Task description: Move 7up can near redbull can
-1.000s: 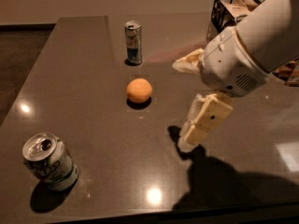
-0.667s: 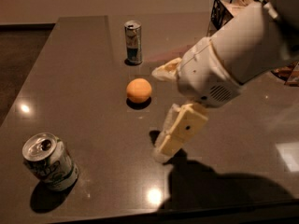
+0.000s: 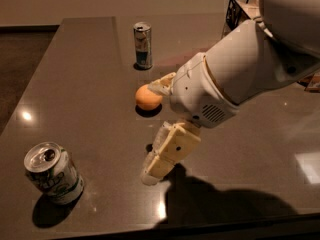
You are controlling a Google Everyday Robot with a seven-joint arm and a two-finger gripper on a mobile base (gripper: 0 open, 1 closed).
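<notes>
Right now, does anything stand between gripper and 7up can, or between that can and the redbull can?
Nothing visible between the mid-table gripper and the 7up can. The orange sits beside the path to the redbull can.

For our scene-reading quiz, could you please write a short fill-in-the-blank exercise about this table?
1. The redbull can stands ____ at the far side of the table.
2. The ball lying between it and the 7up can is ____ in colour.
3. The open gripper, over the table just in front of the ball, holds ____.
Missing words: upright; orange; nothing.
</notes>
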